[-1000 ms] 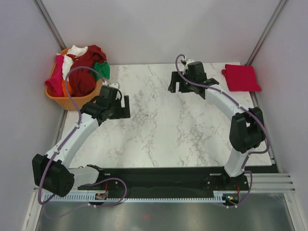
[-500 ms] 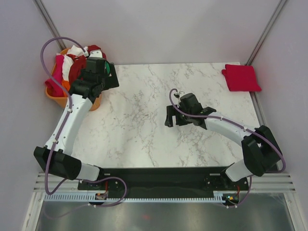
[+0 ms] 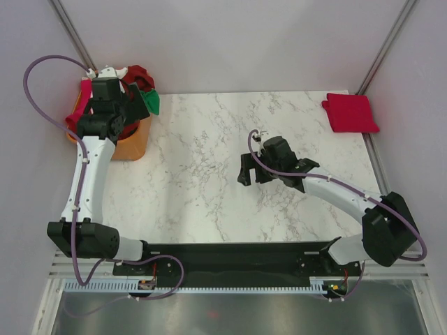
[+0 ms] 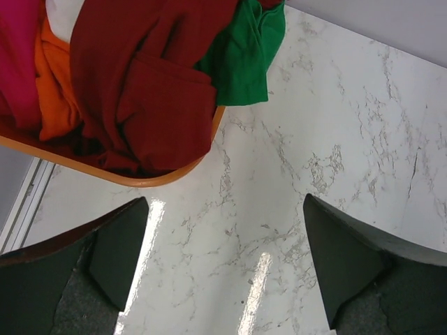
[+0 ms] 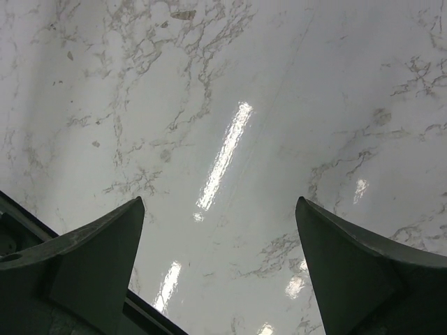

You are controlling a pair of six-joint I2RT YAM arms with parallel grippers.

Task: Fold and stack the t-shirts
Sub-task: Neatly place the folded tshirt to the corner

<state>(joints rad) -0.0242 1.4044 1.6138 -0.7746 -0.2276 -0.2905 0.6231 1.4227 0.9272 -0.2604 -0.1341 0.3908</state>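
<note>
A folded bright crimson t-shirt (image 3: pixel 350 112) lies flat at the far right corner of the white marble table (image 3: pixel 209 174), close to the right edge and well apart from both arms. The rest of the t-shirts sit in a loose, unfolded heap in an orange plastic basket (image 4: pixel 140 180) at the far left corner. In the left wrist view a maroon shirt (image 4: pixel 150 84) spreads across the top of the pile. A green shirt (image 4: pixel 244 56) spills over the basket's rim on the side facing the table, an orange shirt (image 4: pixel 56 91) is bunched beside the maroon one, and a magenta shirt (image 4: pixel 17 63) fills the outer edge. A strip of white shirt (image 4: pixel 66 10) shows at the top of that view.

The left gripper (image 4: pixel 225 202) hangs above the near side of the basket, at the heap's edge. Its two dark fingers are spread wide, with only bare marble and the basket rim between them. It has hold of nothing, and the view does not show it touching any cloth. The overhead view shows the left arm reaching far up the left side of the table, its purple cable looping above it.

The right gripper (image 5: pixel 219 200) hovers over the bare middle of the table, right of centre. It points down at the marble, its jaws likewise wide apart and empty. Light glints off the polished surface between its fingers.
</note>
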